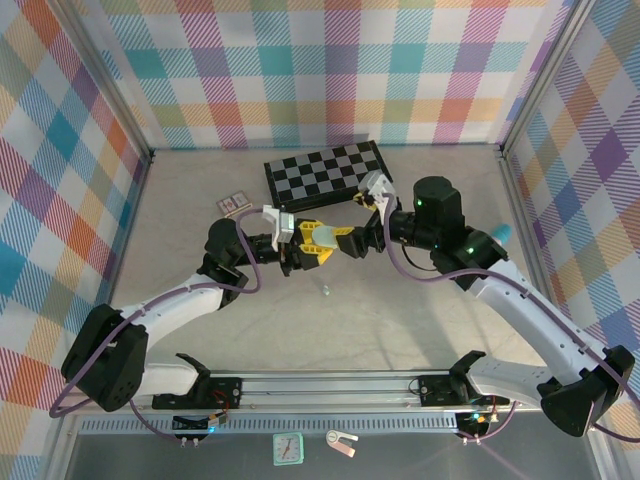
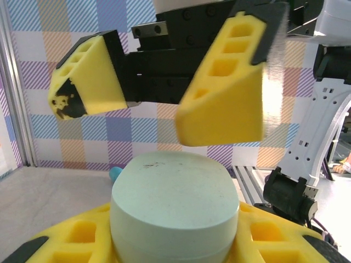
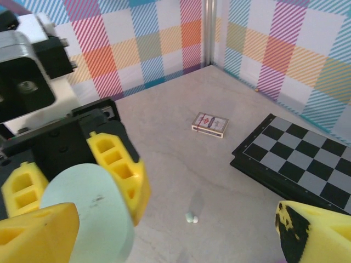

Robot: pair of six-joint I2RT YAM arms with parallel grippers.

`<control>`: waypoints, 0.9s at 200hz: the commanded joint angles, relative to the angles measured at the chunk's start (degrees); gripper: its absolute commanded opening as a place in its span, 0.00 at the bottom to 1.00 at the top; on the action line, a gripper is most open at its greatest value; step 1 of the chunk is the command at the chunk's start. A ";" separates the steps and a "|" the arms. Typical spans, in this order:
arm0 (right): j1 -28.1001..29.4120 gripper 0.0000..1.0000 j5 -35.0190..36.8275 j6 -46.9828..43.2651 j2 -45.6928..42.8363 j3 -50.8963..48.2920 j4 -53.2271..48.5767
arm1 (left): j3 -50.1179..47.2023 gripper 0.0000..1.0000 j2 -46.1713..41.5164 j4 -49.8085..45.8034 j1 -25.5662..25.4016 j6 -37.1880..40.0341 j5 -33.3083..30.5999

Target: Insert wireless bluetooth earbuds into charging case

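Note:
A mint green, pebble-like charging case hangs above the table's middle, and my left gripper is shut on it. In the left wrist view the case sits between my yellow fingers, and its lid looks closed. My right gripper faces it from the right, open, with its fingers spread just past the case and touching nothing. One small mint green earbud lies on the table below both grippers. In the right wrist view the right gripper stands wide, with the case by its left finger.
A black and grey chessboard lies at the back of the table, with a small card box to its left. A teal object rests near the right wall. Checked walls close in the table on three sides.

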 commanded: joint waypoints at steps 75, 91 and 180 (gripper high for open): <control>-0.09 0.95 -12.15 -6.16 -0.51 0.49 -3.58 | 0.75 0.34 -1.66 -0.05 -0.51 0.90 1.15; -0.02 0.95 -11.04 -6.72 0.47 0.93 -4.35 | 1.02 0.33 -1.76 -0.14 -0.50 0.48 1.14; -0.03 0.94 1.07 -5.95 0.22 -0.20 -0.26 | 1.81 0.33 -2.01 0.03 -0.51 -1.54 2.05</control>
